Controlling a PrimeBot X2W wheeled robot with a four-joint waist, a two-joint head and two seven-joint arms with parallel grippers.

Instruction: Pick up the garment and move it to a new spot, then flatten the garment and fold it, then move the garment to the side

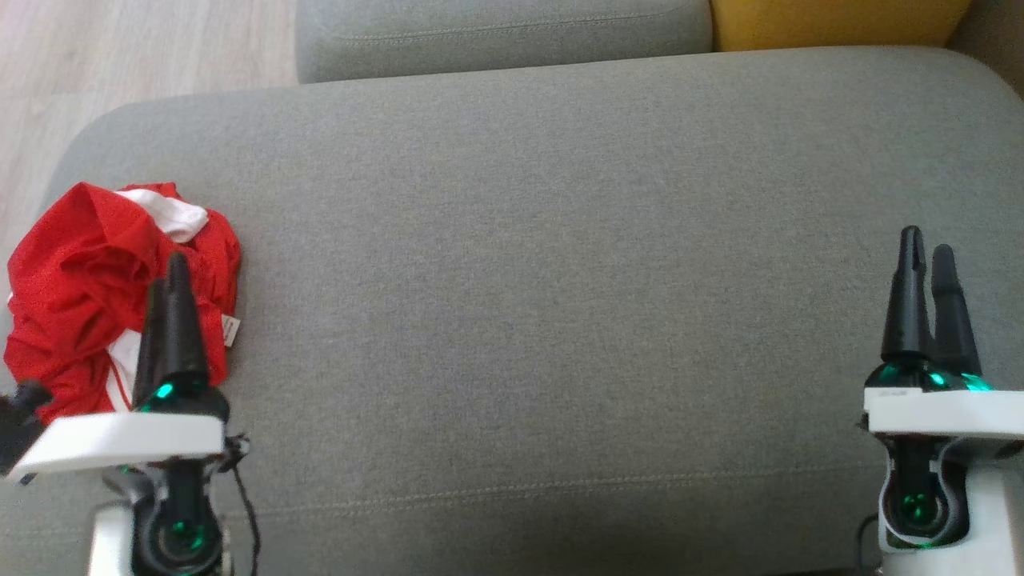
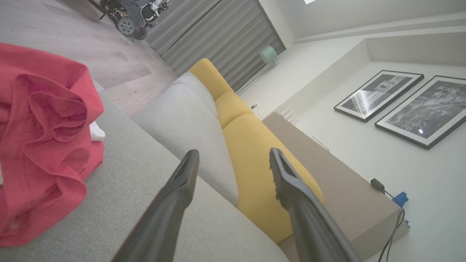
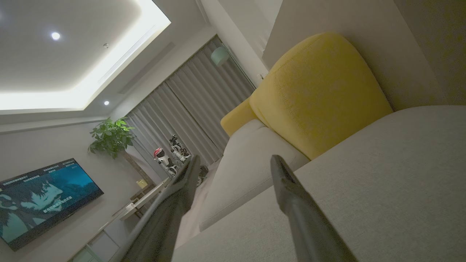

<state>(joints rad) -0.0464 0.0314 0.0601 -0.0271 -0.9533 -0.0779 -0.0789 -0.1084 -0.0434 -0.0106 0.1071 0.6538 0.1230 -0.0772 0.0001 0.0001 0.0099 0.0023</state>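
The garment [image 1: 88, 280] is a crumpled red piece with white trim, heaped at the left end of the grey sofa seat [image 1: 544, 264]. In the left wrist view the garment [image 2: 43, 138] bulges at the left edge. My left gripper [image 1: 170, 276] hovers at the heap's right side, and its fingers overlap the red cloth in the head view. My left gripper [image 2: 233, 160] is open with nothing between its fingers. My right gripper [image 1: 926, 248] stands over the seat's right end, far from the garment. My right gripper [image 3: 235, 163] is open too and holds nothing.
A second grey cushion [image 1: 504, 32] and a yellow cushion [image 1: 832, 20] lie behind the seat. Wooden floor [image 1: 120, 56] shows past the seat's left edge. The wrist views show a curtain [image 2: 225, 32], framed pictures [image 2: 400, 102], a television [image 3: 40, 200] and a plant [image 3: 111, 136].
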